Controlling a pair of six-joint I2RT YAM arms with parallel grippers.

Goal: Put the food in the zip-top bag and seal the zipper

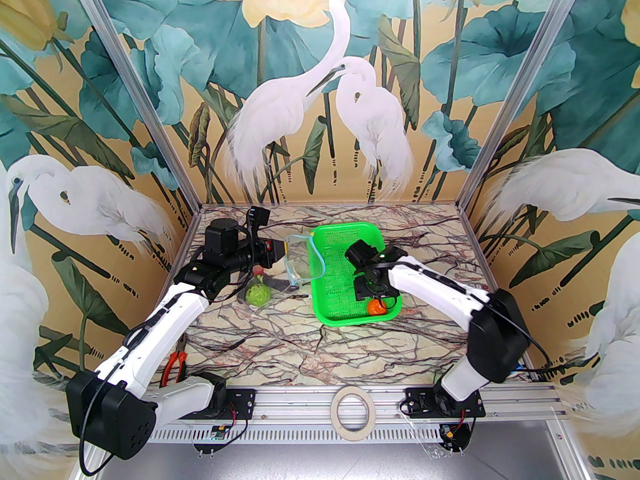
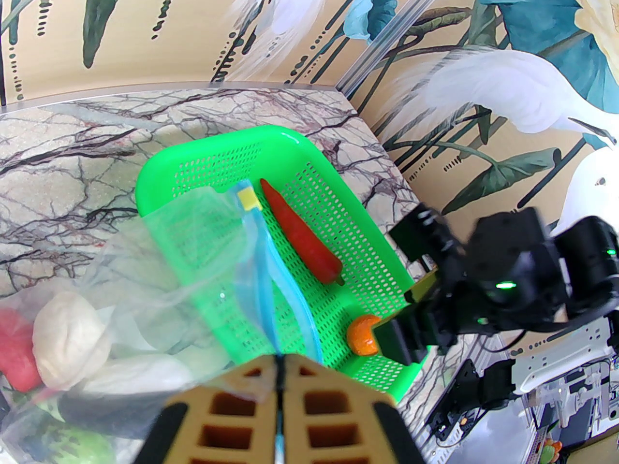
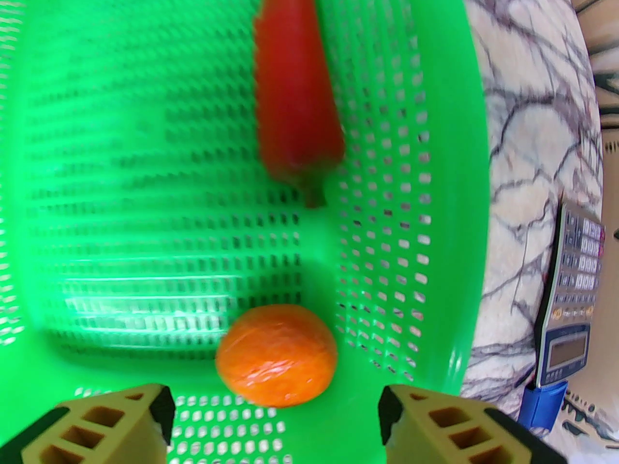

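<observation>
I see the left gripper pinched tight on the zip-top bag by the basket's left rim. Right gripper spread wide above the orange, near corner.

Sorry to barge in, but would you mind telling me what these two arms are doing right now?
The left gripper is shut on the mouth edge of the zip-top bag, holding it up at the side of the green basket. The bag already holds some toy food, and its zipper is unsealed. The right gripper hangs open just above the orange in the basket, seemingly about to pick it up; the red chili lies there too.
</observation>
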